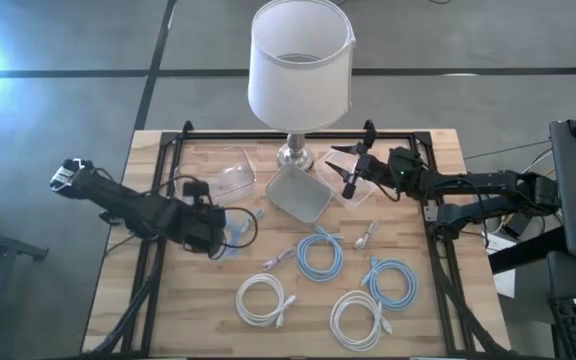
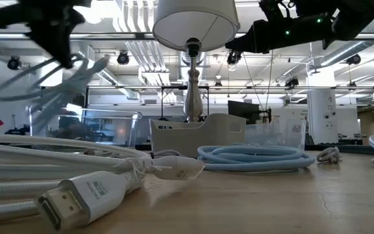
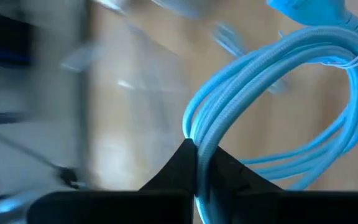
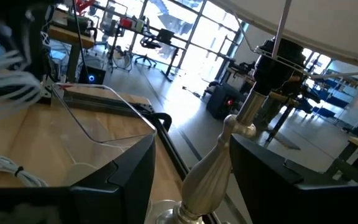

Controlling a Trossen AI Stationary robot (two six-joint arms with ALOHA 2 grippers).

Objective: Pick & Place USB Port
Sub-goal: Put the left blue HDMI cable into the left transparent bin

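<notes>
A light-blue coiled USB cable (image 3: pixel 278 62) hangs from my left gripper (image 3: pixel 194 146), which is shut on it over the table's left part (image 1: pixel 223 238). In the low view the coil (image 2: pixel 57 84) dangles above the table below that gripper (image 2: pixel 57 32). My right gripper (image 1: pixel 343 168) stands open and level near the far right, beside the lamp base (image 1: pixel 293 155). In its wrist view its two fingers frame the lamp stem (image 4: pixel 210 168) without touching it. My left gripper pinches a single strand of the coil's loop (image 3: pixel 199 127) between its two shut fingers. The fingers slant downward and lie across the strand. The coil is lifted clear of the table and hangs loosely beyond the fingertips, its bundled end (image 3: pixel 316 12) farthest from them.
A white lamp (image 1: pixel 298 60) stands at the far middle. Around its base sit a clear bin (image 1: pixel 233 175), a grey bin (image 1: pixel 298 195) and another clear bin (image 1: pixel 356 192). Blue coils (image 1: pixel 320 252) (image 1: pixel 393 280), white coils (image 1: pixel 263 300) (image 1: pixel 358 318) and small cables (image 1: pixel 278 258) lie nearer.
</notes>
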